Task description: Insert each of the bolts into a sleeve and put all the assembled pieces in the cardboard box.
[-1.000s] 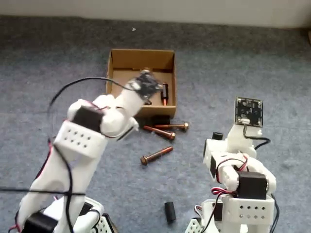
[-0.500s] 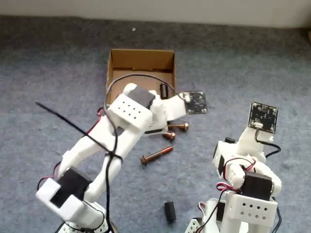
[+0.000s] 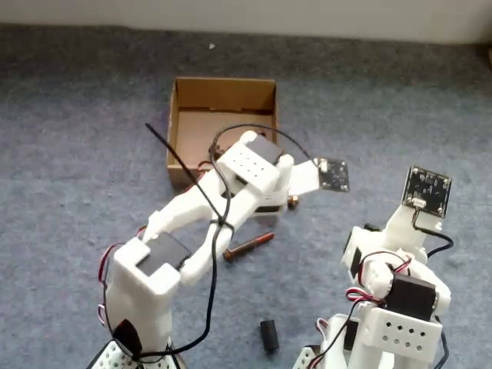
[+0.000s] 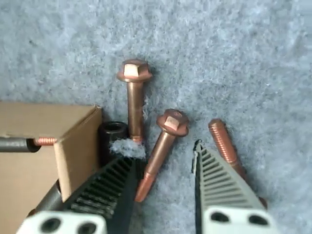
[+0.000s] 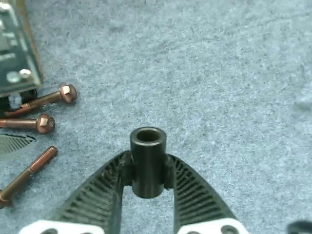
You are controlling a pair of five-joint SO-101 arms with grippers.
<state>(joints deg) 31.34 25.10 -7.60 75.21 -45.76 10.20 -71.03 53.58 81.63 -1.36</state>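
My left gripper (image 4: 164,155) is open just above the carpet, its fingers either side of the shaft of a copper bolt (image 4: 165,146). A second bolt (image 4: 133,97) lies beside it, and a third bolt (image 4: 223,143) lies outside the other finger. A black sleeve (image 4: 112,133) lies against the corner of the cardboard box (image 4: 74,146). Inside the box lies a sleeve with a bolt tip (image 4: 45,141) sticking out. My right gripper (image 5: 147,168) is shut on an upright black sleeve (image 5: 147,146), held over the carpet right of the bolts (image 5: 48,97).
The cardboard box (image 3: 184,123) sits at the back, partly covered by the left arm (image 3: 246,173). One bolt (image 3: 250,244) lies in front of that arm. A loose black sleeve (image 3: 267,335) lies near the front between the two arm bases.
The left arm has swung from over the box to the right and down onto the bolts at the box's front corner. The right arm has shifted slightly to the right.
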